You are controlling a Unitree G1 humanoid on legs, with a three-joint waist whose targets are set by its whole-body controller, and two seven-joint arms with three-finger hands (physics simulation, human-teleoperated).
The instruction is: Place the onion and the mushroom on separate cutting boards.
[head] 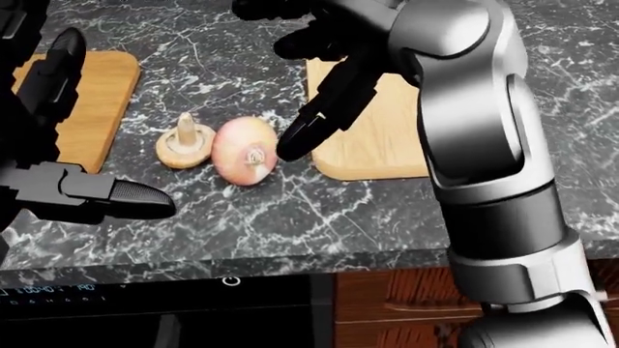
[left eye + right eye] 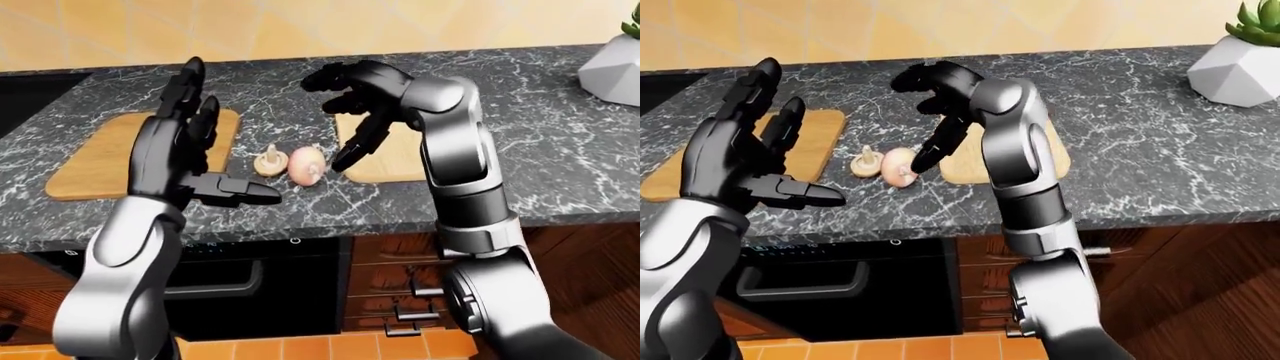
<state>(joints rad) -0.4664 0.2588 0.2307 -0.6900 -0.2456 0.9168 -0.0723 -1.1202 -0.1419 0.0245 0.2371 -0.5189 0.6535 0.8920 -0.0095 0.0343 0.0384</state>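
Light is even and fairly bright across all three views, with warm tones on the wall and floor. The black marble counter [image 2: 560, 150] carries only a soft sheen, no hard glare. Broad pale highlights run along the right arm's [image 1: 484, 145] silver shell. Shadows under the onion [image 1: 244, 151] are faint and diffuse. Everything renders slightly soft, with some jagged edges on the left gripper in the head view.

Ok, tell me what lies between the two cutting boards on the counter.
In the head view, the mushroom and the onion lie side by side on bare marble counter between the left cutting board and the right cutting board.
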